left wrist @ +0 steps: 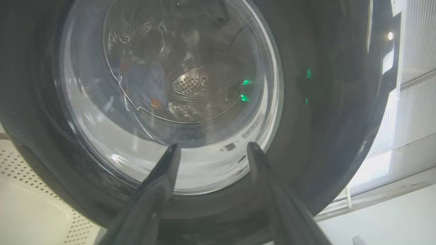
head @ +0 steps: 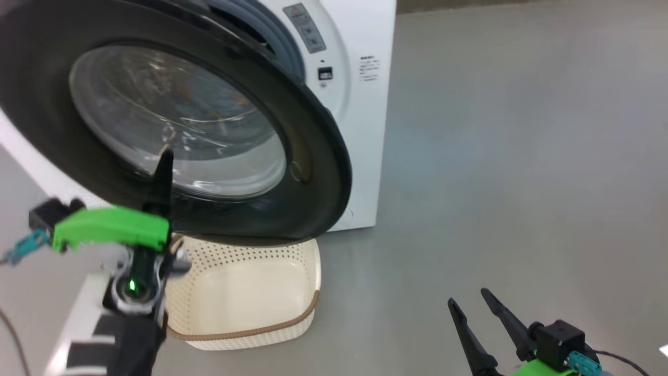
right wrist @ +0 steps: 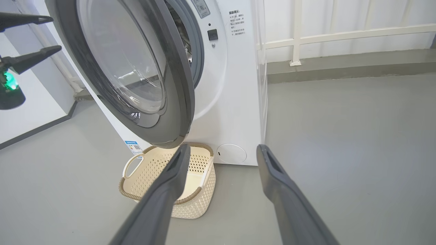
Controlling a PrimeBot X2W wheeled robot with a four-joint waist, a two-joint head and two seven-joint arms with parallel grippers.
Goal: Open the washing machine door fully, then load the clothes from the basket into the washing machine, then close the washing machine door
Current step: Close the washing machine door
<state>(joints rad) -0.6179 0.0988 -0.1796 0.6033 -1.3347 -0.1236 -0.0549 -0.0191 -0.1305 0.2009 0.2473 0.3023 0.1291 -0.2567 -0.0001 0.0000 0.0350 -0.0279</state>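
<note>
While left fingers and right fingers gape empty, one basket sits beneath one door.

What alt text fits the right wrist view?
The washing machine door hangs partly open on the white washing machine, over a basket that looks empty on the grey floor. The right gripper points toward them, jaws open; the left gripper shows at upper left, jaws apart.

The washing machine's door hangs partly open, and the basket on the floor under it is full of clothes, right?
Not quite. The basket is empty, as the right wrist view shows. The door does hang partly open over it.
</note>
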